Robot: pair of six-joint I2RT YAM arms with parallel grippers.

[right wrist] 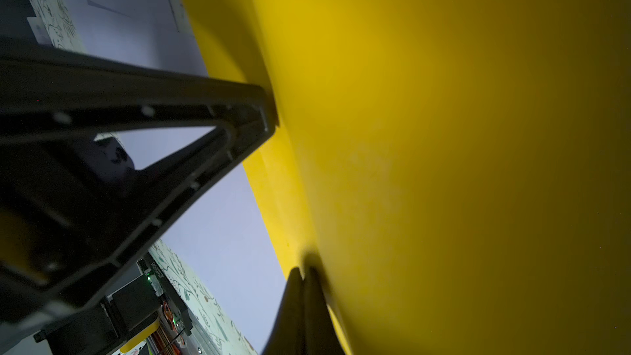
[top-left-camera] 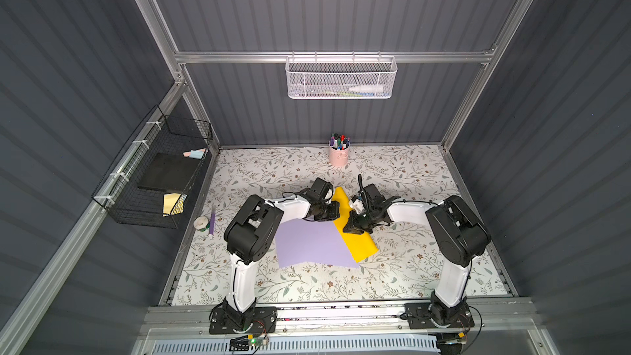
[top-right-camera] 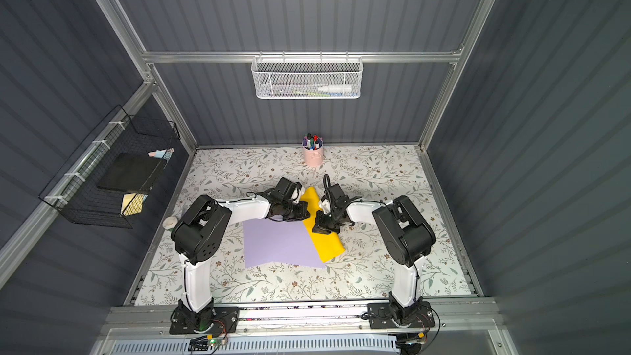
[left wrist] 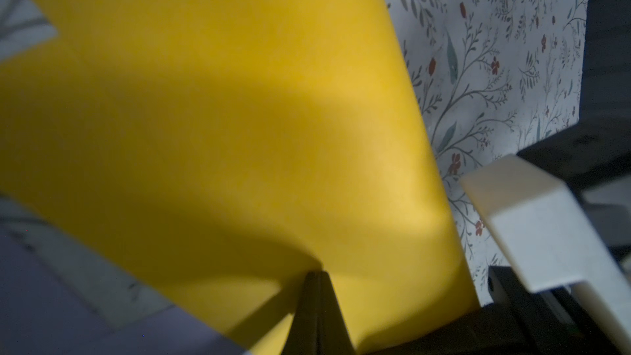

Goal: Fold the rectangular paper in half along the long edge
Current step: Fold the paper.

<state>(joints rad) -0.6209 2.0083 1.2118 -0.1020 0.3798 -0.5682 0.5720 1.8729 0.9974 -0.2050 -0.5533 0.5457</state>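
The yellow paper lies doubled over lengthwise on the floral table, a long narrow strip running away from me. Its upper layer bows up loosely in the left wrist view and the right wrist view. My left gripper is shut, its tips resting against the strip's left side near the far end. My right gripper is also shut and touches the strip's middle from the right. Nothing shows between either pair of fingers.
A purple sheet lies flat, touching the yellow strip's left edge. A pink cup of markers stands at the back. A tape roll and purple pen lie at the left edge, below a black wire basket.
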